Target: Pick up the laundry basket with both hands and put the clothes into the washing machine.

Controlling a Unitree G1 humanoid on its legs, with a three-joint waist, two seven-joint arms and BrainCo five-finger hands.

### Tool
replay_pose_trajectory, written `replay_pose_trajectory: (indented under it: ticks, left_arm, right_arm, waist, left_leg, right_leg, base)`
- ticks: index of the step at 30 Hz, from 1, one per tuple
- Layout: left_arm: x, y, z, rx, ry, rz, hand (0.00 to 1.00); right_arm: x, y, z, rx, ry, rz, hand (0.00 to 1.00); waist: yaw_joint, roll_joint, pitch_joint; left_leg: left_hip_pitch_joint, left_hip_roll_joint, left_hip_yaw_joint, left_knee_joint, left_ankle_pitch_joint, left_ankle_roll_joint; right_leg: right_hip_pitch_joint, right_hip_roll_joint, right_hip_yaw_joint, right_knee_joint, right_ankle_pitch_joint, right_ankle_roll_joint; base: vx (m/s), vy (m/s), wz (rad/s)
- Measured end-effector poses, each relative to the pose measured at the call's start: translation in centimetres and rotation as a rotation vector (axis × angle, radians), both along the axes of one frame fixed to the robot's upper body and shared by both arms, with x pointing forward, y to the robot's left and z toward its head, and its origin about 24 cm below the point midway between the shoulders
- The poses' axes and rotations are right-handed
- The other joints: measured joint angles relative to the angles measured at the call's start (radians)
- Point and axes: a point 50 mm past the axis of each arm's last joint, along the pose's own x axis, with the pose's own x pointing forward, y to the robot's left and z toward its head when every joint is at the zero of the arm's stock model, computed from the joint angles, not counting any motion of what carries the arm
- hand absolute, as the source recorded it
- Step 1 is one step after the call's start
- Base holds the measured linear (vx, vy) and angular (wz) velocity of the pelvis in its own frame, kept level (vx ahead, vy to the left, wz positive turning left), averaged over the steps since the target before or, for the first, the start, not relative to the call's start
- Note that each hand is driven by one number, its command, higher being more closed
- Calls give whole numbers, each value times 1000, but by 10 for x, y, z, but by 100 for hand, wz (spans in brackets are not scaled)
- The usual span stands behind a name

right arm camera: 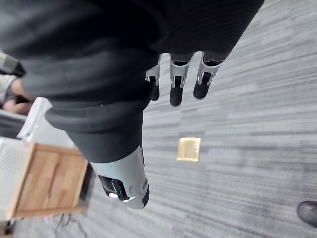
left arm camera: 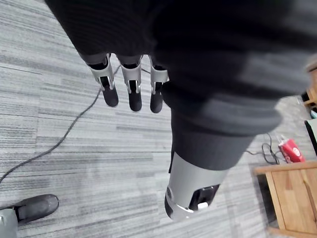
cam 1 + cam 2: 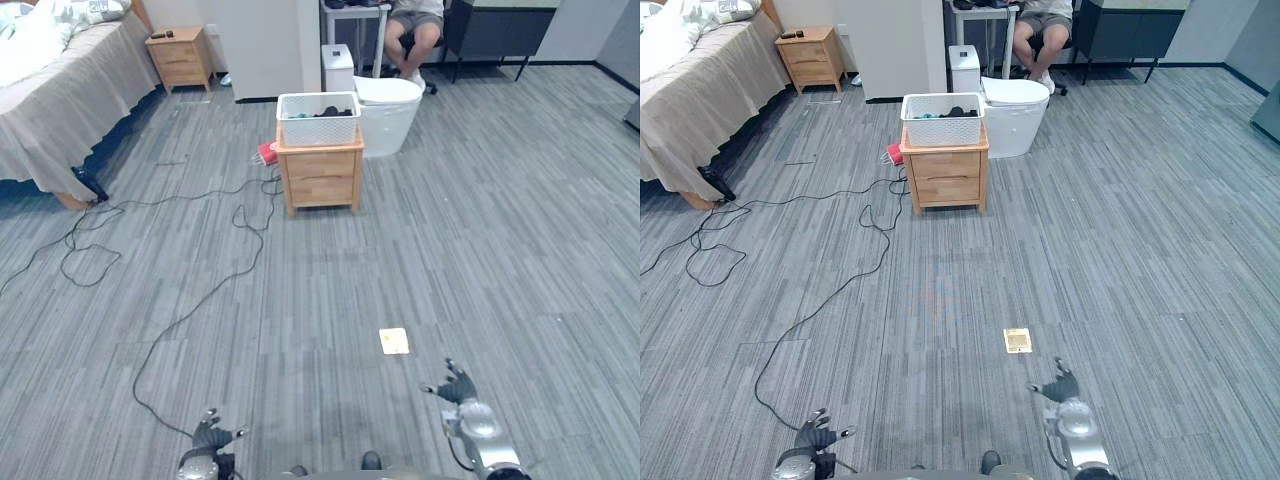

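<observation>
Left hand (image 3: 210,440) hangs low at the near edge of the floor, fingers (image 2: 130,89) straight and loosely apart, nothing in them. Right hand (image 3: 460,388) is the same story on the other side, fingers (image 1: 176,82) relaxed and spread, palm empty. That looks like a walking posture rather than a reach, since the job sits well ahead. A small yellow patch (image 3: 394,341) lies on the floor just beyond the right hand, and a black cable (image 3: 200,300) snakes past on the left towards the bed (image 3: 60,100). Farther out, well apart from both hands, the white basket (image 3: 318,120) stands squarely on a small wooden worktop (image 3: 322,178) with drawers, raised to a height that should suit a two-handed lift. Dark clothes (image 3: 325,112) are piled inside it. Right behind it is a white tub (image 3: 388,115), probably the washer, handily close for the tipping. The basket's handles are too small to make out, the clothes read as one dark heap, and the tub's opening can't be told. A red thing (image 3: 267,152) beside the worktop is unclear, and a seated person (image 3: 415,30) beyond is cut off at the edge.
</observation>
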Motion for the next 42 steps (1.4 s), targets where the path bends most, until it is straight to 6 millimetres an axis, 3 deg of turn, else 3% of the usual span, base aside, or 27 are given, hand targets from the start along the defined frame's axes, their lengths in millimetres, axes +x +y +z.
replay_pose_trajectory:
  ticks: [10, 16, 22, 24, 25, 27, 28, 30, 32, 33, 35, 36, 37, 38, 39, 40, 41, 42]
  left_arm:
    - [-14, 11, -3, -12, 35, 81, 0]
    - [-15, 14, -2, -15, 26, 118, 0]
    - [-3, 16, 4, -7, -34, 117, 0]
    - [4, 17, 9, -3, -75, 118, 0]
    - [11, 16, 12, -8, -111, 121, 0]
    - [12, 17, 13, -6, -116, 121, 0]
    - [16, 20, 16, 11, -124, 115, 0]
    - [18, 23, 18, 19, -131, 114, 0]
    - [32, 23, 22, 23, -165, 103, 0]
    - [45, 20, 25, 19, -193, 95, 0]
    - [58, 16, 29, 20, -219, 74, 0]
    - [61, 12, 29, 11, -222, 68, 0]
    - [62, 5, 27, -6, -224, 64, 0]
    - [62, 5, 26, -6, -222, 61, 0]
    - [59, 5, 25, -6, -212, 66, 0]
    - [55, 4, 22, -16, -202, 86, 0]
    - [51, 2, 20, -27, -198, 103, 0]
    - [48, 0, 18, -33, -193, 107, 0]
  right_arm:
    - [-31, -14, -12, 48, 76, -167, 0]
    - [-32, -11, -14, 89, 52, -243, 0]
    - [-25, -8, -12, 104, 15, -295, 0]
    - [-20, -6, -11, 108, -2, -310, 0]
    - [-17, -3, -11, 120, -11, -310, 0]
    - [-10, 2, -10, 128, -27, -298, 0]
    - [-7, 9, -10, 141, -38, -278, 0]
    - [-4, 11, -9, 142, -42, -263, 0]
    - [4, 10, -6, 130, -57, -245, 0]
    - [17, 7, 1, 114, -92, -237, 0]
    - [21, 4, 6, 98, -121, -233, 0]
    - [19, 2, 6, 91, -120, -235, 0]
    - [25, 1, 9, 88, -138, -231, 0]
    - [27, 3, 10, 94, -148, -227, 0]
    - [28, 8, 10, 109, -152, -222, 0]
    - [25, 11, 8, 112, -144, -215, 0]
    - [24, 12, 7, 112, -139, -206, 0]
    - [25, 15, 7, 115, -140, -192, 0]
  waist:
    - [0, -1, 0]
    - [4, -11, 8]
    - [35, -22, 24]
    - [48, -27, 38]
    - [54, -33, 57]
    - [54, -30, 68]
    - [45, -25, 93]
    - [46, -30, 97]
    - [37, -35, 116]
    - [5, -26, 146]
    - [-19, -64, 165]
    - [-21, -75, 162]
    - [-33, -35, 167]
    - [-33, -25, 168]
    - [-33, -14, 170]
    - [-29, -6, 175]
    - [-26, 3, 177]
    - [-20, 5, 178]
  left_leg:
    - [5, -4, -1, -26, 7, 3]
    - [-63, -1, -3, 12, -3, 14]
    - [-152, 18, 29, 167, -114, 27]
    - [-181, 23, 44, 238, -172, 38]
    - [-184, 27, 52, 302, -231, 55]
    - [-176, 30, 52, 326, -266, 65]
    - [-129, 30, 52, 337, -303, 74]
    - [-101, 33, 53, 326, -309, 69]
    - [-44, 35, 39, 270, -307, 63]
    - [28, 43, 15, 184, -292, 41]
    - [116, 8, -15, 120, -282, 8]
    - [142, 9, -29, 118, -288, -9]
    - [147, 51, -49, 152, -271, -45]
    - [139, 66, -53, 190, -253, -76]
    - [118, 89, -58, 309, -201, -142]
    - [70, 124, -62, 518, -103, -180]
    - [-1, 162, -76, 715, -38, -205]
    - [-82, 202, -75, 932, -43, -202]
  right_leg:
    - [-4, -1, -9, -2, -7, 10]
    - [-55, -3, -17, 9, -18, 18]
    - [-142, -8, 10, 127, -94, 39]
    - [-209, -24, 11, 263, -170, 65]
    - [-275, -46, -6, 445, -215, 92]
    - [-339, -71, -47, 603, -212, 96]
    - [-430, -100, -92, 778, -242, 113]
    - [-466, -105, -132, 758, -256, 102]
    - [-515, -94, -186, 616, -236, 82]
    - [-530, -61, -217, 379, -134, 57]
    - [-564, -58, -208, 180, 7, 48]
    - [-561, -61, -191, 185, 96, -12]
    - [-585, -42, -190, 309, 111, -109]
    - [-600, -40, -194, 370, 67, -119]
    - [-593, -36, -206, 469, -23, -138]
    - [-534, -23, -210, 507, -99, -141]
    - [-469, -5, -214, 495, -137, -143]
    - [-402, 16, -212, 472, -159, -146]
  base:
    - [-4, 0, 1]
    - [-5, -2, 2]
    - [37, 37, -17]
    - [80, 96, -26]
    - [105, 114, -31]
    - [151, 115, -19]
    - [182, 79, -6]
    - [328, 68, 1]
    - [559, 19, 34]
    - [645, -49, 63]
    - [671, -101, 71]
    - [702, -190, 49]
    - [603, -194, 25]
    - [729, -266, 12]
    - [660, -277, 1]
    - [811, -318, 10]
    - [681, -252, 7]
    - [621, -200, -6]
